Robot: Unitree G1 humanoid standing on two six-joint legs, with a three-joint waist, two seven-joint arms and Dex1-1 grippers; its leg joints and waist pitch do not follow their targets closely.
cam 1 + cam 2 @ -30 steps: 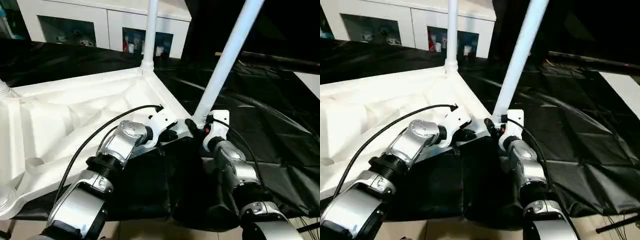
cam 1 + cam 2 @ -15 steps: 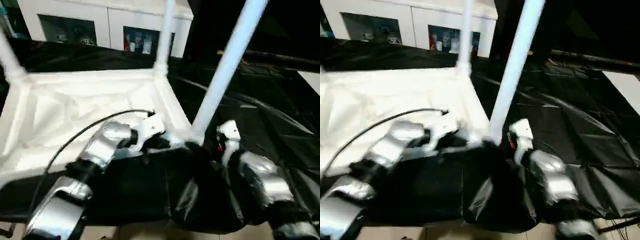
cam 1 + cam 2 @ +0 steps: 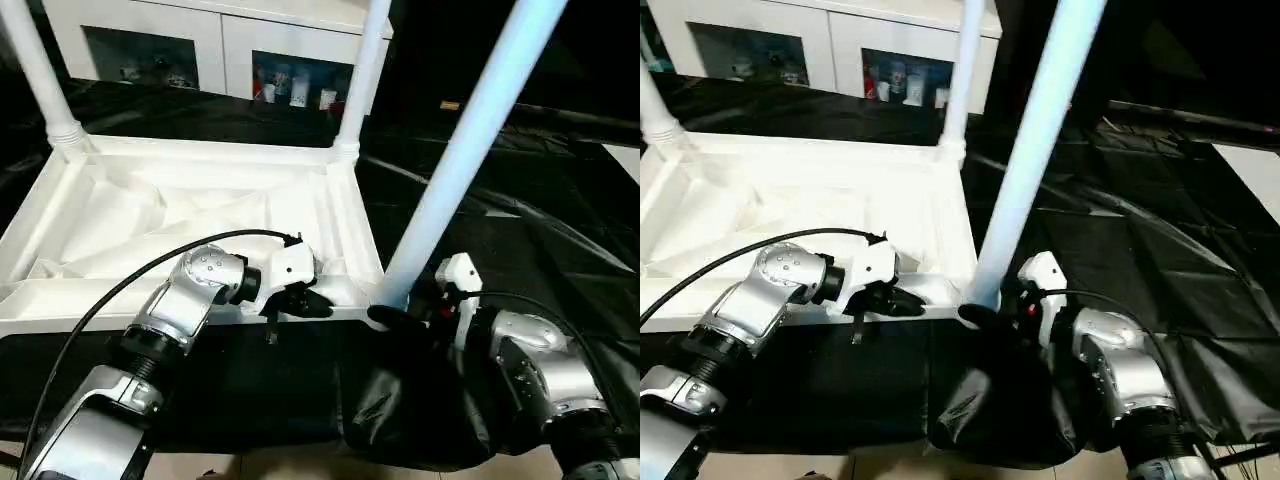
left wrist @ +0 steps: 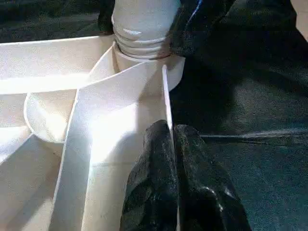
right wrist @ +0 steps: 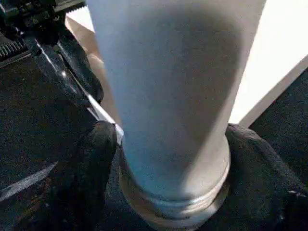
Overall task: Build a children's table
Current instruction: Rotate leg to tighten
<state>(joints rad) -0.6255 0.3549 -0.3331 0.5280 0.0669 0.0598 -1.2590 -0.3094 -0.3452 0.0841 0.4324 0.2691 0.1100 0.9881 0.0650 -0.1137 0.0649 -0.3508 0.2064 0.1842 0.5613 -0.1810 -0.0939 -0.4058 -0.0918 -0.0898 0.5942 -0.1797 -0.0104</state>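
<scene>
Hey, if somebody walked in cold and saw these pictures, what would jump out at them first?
First, the upside-down white table top on the black sheet, with white legs sticking up from its corners. The nearest leg rises tall in front, and the right end effector has a finger on each side of its base. The left end effector pinches the thin edge of the table top beside that corner.

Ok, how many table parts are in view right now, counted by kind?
table top: 1
legs standing in corner sockets: 3 (far left, far right, near right)
Total: 4
</scene>
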